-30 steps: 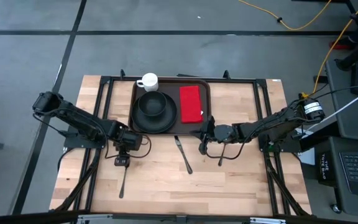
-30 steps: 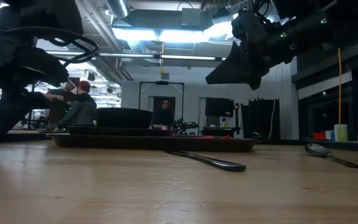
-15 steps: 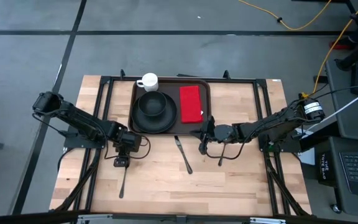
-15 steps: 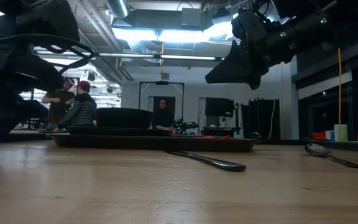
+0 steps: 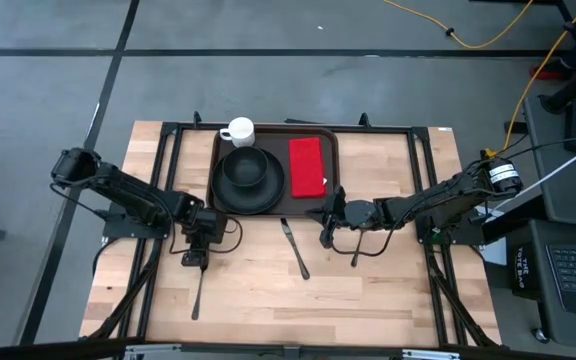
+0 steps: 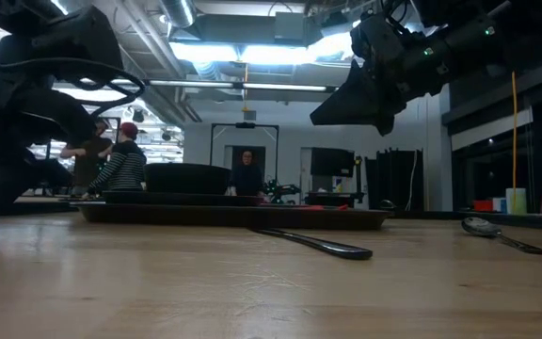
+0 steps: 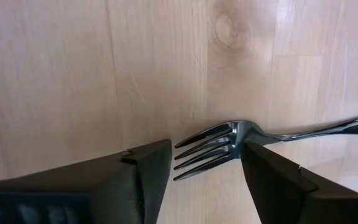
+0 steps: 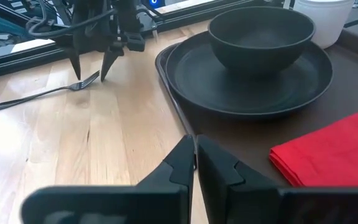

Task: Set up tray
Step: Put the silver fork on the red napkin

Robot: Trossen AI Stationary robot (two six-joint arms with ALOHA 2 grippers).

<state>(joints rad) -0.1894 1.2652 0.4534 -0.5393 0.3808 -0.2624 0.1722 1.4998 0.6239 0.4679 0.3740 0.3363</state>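
we see the left gripper (image 7: 197, 168) spread wide over the fork (image 7: 229, 143) tines; the right gripper (image 8: 196, 163) is pinched closed, empty, at the tray (image 5: 333, 150) rim, tray at the table's far middle

Tray (image 5: 214, 150) dk brown. Plate (image 5: 265, 192) + bowl (image 5: 243, 166) matte black. Napkin (image 5: 307, 166) solid red, no pattern. Mug (image 5: 238, 131) white. Fork (image 7: 229, 144), knife (image 5: 295, 249) silver metal. Tabletop (image 5: 388, 290) light wood w/ grain. Both arms black.
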